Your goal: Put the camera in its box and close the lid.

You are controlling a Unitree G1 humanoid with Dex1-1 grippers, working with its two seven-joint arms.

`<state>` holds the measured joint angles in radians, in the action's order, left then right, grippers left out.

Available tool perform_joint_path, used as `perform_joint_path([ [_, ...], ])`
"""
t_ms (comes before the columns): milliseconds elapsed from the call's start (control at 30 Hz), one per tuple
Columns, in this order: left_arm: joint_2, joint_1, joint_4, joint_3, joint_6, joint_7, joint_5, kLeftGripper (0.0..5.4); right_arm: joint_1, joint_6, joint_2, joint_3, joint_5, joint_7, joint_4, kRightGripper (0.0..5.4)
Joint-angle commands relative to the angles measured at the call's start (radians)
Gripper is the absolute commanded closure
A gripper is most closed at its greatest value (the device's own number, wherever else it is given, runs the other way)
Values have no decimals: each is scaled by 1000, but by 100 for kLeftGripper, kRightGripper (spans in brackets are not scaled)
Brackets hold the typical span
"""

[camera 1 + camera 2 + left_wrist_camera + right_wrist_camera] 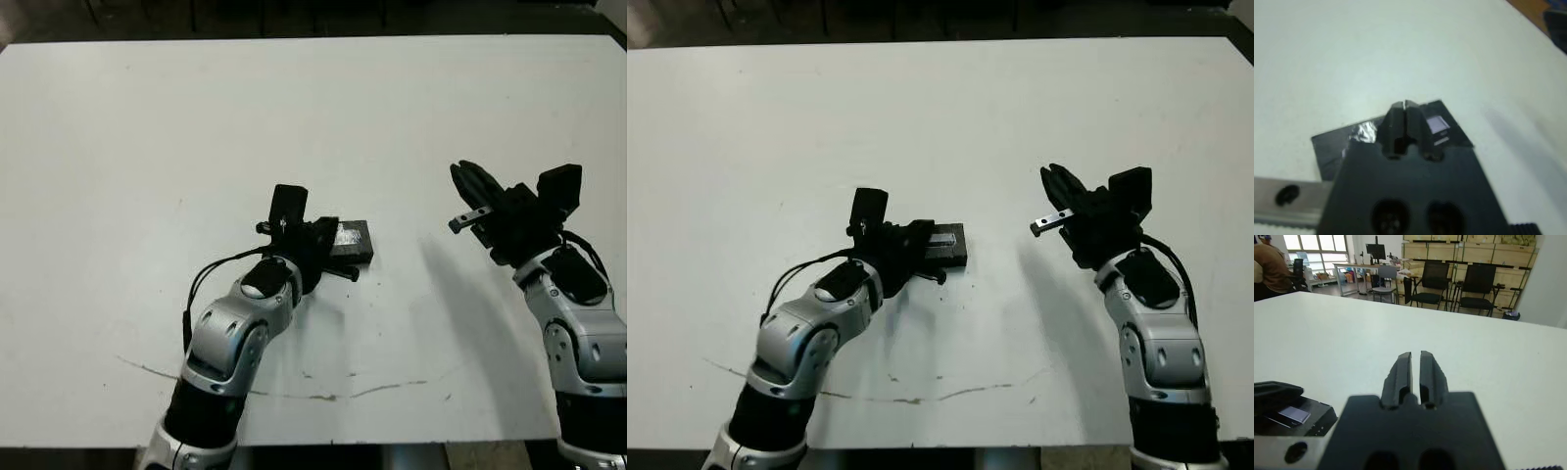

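table: white top (147, 176), thin dark scratch/crack line near front edge at about 6 o'clock (333, 395)
box: small black box (364, 247) near table centre, slightly toward 5 o'clock from middle; looks closed, only black outside showing, white lining not seen
lid: shiny silvery-grey face (1437, 123) on top of box, crinkly reflective patch on the other end in left wrist view; sits flat on box as far as can be told
camera: not visible anywhere on the table; cannot tell if inside box
left gripper: (1404, 106) fingers pressed together, no gap, holding nothing; tips down over top of lid, at box's 9 o'clock end in head view; whether tips touch the lid cannot tell
left arm: silver forearm (240, 323) comes in from 7 o'clock, black cable looped beside it
right gripper: (1415, 357) fingers nearly together, narrow slit between them, empty; raised off table, well apart from box at its 3 o'clock (480, 191)
right arm: silver forearm (583, 333) enters from 5 o'clock
background, right wrist view: black chairs (1435, 281), stacked cartons (1469, 249), part of a person at far edge (1271, 267)
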<state>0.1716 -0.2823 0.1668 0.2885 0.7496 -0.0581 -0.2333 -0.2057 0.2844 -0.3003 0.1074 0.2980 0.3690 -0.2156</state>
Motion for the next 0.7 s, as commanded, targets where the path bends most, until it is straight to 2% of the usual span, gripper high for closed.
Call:
perform_joint_path([
  [33,63,122,-95,29,34,-36,12,539,17,7,3,4,6,-1,-2,540],
  [233,22,152,-137,58,25,-42,17,539,14,28,2,6,12,-14,-18,540],
  [400,0,173,-129,51,28,-37,11,539,14,15,-3,0,10,-1,-16,540],
  [467,-16,185,-90,56,25,-31,10,539,17,20,-4,-7,0,-7,-23,540],
  [633,-88,235,88,57,-98,40,8,539,17,-5,1,-15,-4,4,-9,540],
  [700,-124,233,177,27,-150,72,19,539,14,-4,8,-18,-5,-3,-8,540],
])
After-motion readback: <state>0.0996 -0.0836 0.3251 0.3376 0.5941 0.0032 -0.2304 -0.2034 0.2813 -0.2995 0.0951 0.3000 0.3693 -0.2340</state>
